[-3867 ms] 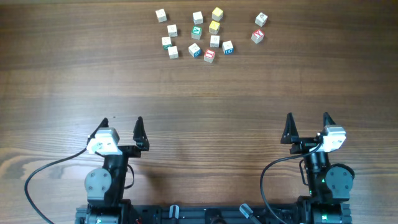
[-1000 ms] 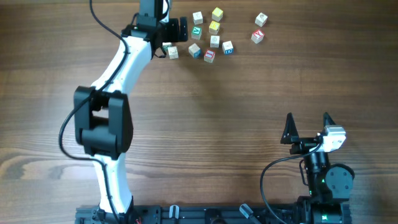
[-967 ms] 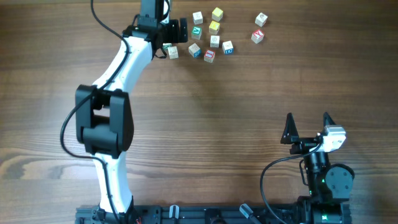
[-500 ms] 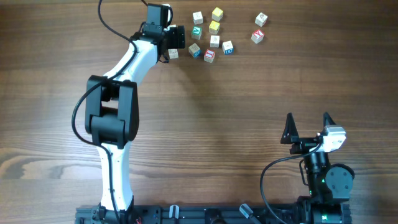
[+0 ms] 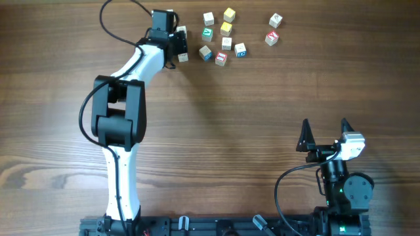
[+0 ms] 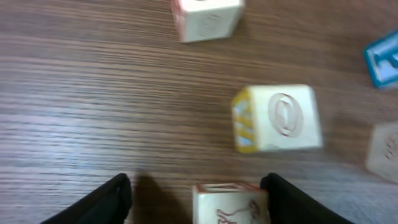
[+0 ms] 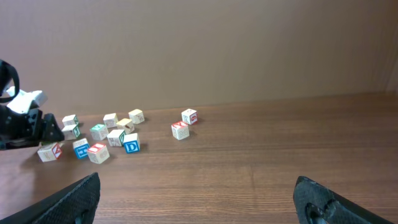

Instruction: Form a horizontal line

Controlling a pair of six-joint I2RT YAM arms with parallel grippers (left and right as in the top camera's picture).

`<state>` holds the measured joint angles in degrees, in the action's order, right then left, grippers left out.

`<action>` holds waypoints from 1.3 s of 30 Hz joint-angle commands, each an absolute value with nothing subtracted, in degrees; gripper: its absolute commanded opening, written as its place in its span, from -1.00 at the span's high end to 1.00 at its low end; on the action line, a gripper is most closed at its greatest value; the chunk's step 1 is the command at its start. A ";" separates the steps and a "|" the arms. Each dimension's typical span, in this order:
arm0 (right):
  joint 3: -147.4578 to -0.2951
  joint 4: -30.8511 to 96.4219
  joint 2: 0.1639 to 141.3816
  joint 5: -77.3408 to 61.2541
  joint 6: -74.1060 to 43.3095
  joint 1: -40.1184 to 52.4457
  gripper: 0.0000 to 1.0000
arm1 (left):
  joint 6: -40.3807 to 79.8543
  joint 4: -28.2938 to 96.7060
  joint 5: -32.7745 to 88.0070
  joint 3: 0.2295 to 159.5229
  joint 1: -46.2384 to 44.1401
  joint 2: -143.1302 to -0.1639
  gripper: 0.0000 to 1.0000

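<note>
Small pale wooden cubes lie loose and scattered at the far middle of the table (image 5: 216, 131); no row of four touching cubes shows. My left gripper (image 5: 177, 43) is at the left end of the cluster. In the left wrist view it (image 6: 196, 183) is open, with a red-rimmed cube (image 6: 231, 202) between the fingers, against the right finger and apart from the left one. A yellow-edged cube (image 6: 278, 118) lies just beyond it. My right gripper (image 5: 325, 134) is open and empty near the front right, and it also shows in the right wrist view (image 7: 205, 202).
Further cubes lie to the right of the left gripper, among them a yellow one (image 5: 229, 14) and a red-topped one (image 5: 221, 58). Two cubes (image 5: 273, 29) sit apart at the far right. A blue-marked cube (image 6: 384, 56) shows at the left wrist view's right edge.
The left arm has gone from its rest pose out to the cube cluster. In the last second its gripper shifted slightly left and nearer. The right arm has not moved.
</note>
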<state>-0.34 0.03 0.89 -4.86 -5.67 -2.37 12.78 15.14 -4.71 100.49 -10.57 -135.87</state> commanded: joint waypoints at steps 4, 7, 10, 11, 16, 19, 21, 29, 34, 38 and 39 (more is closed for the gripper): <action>-0.32 -0.12 0.43 -4.47 -4.62 -2.55 -0.99 | 14.63 14.98 -5.45 101.47 -9.87 -136.66 0.07; -0.32 -0.12 0.43 -4.47 -4.62 -2.55 -0.99 | 14.61 14.98 -5.45 101.47 -10.24 -136.66 0.27; -0.32 -0.12 0.43 -4.47 -4.62 -2.55 -0.99 | 14.61 15.03 -5.45 101.47 -10.33 -136.64 0.44; -0.32 -0.12 0.43 -4.47 -4.67 -2.55 -0.99 | 14.61 15.09 -5.45 101.47 -10.33 -136.62 0.48; -0.32 -0.12 0.43 -4.47 -4.64 -2.55 -0.99 | 14.59 17.50 -5.43 101.49 -10.33 -134.89 0.52; -0.32 -0.12 0.43 -4.47 -4.62 -2.55 -0.99 | 14.59 20.34 -5.45 101.49 -10.33 -131.37 0.53; -0.32 -0.12 0.43 -4.47 -4.64 -2.55 -0.99 | 14.57 22.13 -5.45 101.49 -10.33 -128.55 0.53; -0.32 -0.12 0.43 -4.47 -4.64 -2.55 -0.99 | 14.59 32.69 -5.45 101.49 -11.05 -110.56 0.48; -0.32 -0.12 0.43 -4.47 -4.64 -2.55 -1.00 | 14.61 40.53 -5.45 101.49 -12.73 -98.87 0.48; -0.32 -0.12 0.43 -4.47 -4.64 -2.55 -0.99 | 14.81 50.13 -5.43 101.49 -15.29 -90.48 0.52; -0.32 -0.12 0.43 -4.47 -4.64 -2.55 -1.00 | 15.31 51.99 -5.45 101.49 -15.81 -89.52 0.52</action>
